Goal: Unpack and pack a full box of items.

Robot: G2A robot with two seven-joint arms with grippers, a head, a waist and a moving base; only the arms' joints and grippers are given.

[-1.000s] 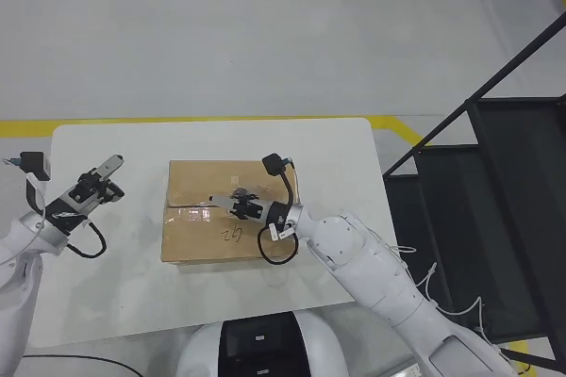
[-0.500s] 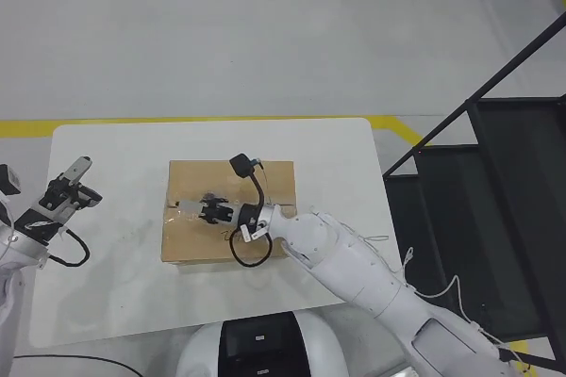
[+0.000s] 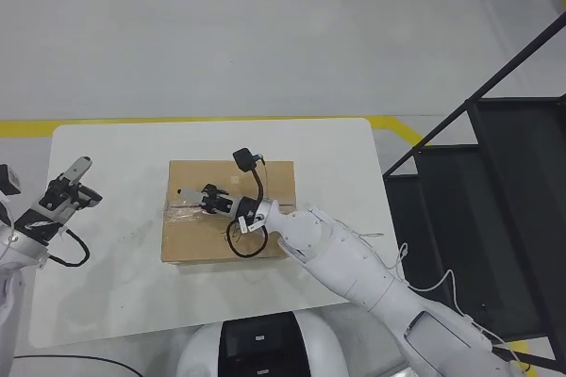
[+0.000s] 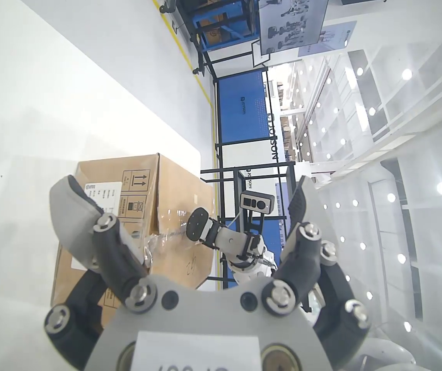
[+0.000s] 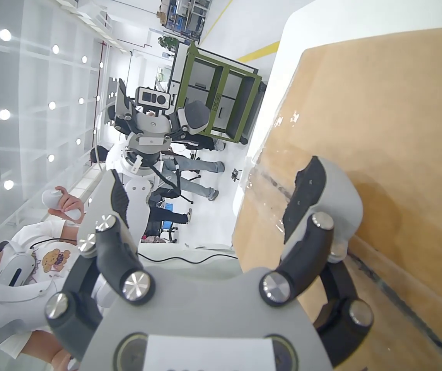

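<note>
A shut brown cardboard box (image 3: 269, 184) with clear tape (image 3: 179, 213) along its top seam stands mid-table. My right gripper (image 3: 206, 200) is open and low over the box's left part at the seam. In the right wrist view one fingertip (image 5: 309, 179) rests on the box top (image 5: 379, 117) beside the wrinkled tape (image 5: 265, 179); the other finger is up in the air above the box. My left gripper (image 3: 83, 182) is open above the table's left side, apart from the box. Its wrist view shows the box (image 4: 174, 191) and the right gripper (image 4: 197, 225) on it.
The white table (image 3: 123, 283) has free room left of and in front of the box. A black metal rack (image 3: 509, 188) stands to the table's right. A yellow floor line (image 3: 170, 121) runs behind the table.
My right gripper has slid leftward along the box's top seam, from its middle to its left part. The left arm drew back to the left, then stayed still.
</note>
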